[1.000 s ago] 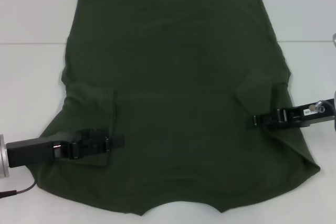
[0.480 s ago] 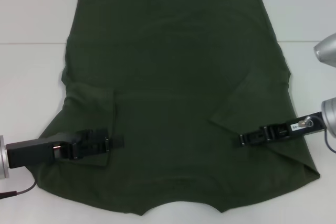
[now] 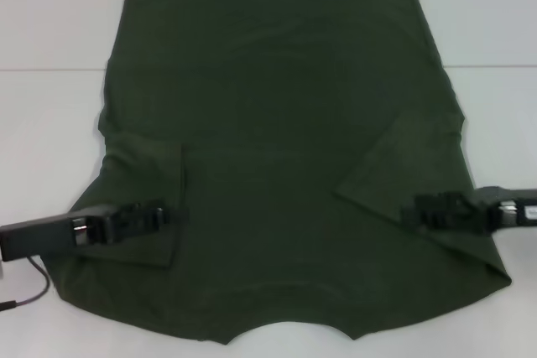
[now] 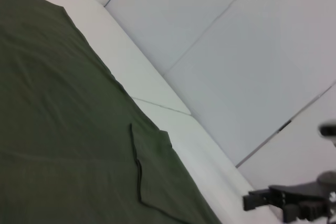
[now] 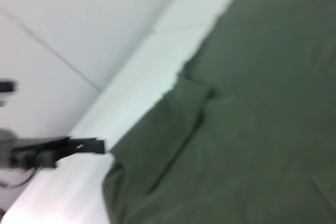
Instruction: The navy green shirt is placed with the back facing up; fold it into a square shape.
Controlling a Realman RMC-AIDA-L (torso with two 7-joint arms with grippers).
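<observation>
The left gripper [image 3: 172,215] lies low over the folded-in left sleeve [image 3: 147,199], fingertips at the sleeve's inner edge; whether it is clenched or released cannot be told. The right gripper [image 3: 411,212] sits over the folded-in right sleeve [image 3: 403,173], and its grasp cannot be told either. Both are black, boxy, hard-edged. The navy green shirt [image 3: 277,140] is plain dark olive, soft and matte, with no print or lettering. It spreads flat across most of the white table [image 3: 50,31], hem toward the far edge, curved neckline at the near edge. Faint creases run along both sleeve folds.
</observation>
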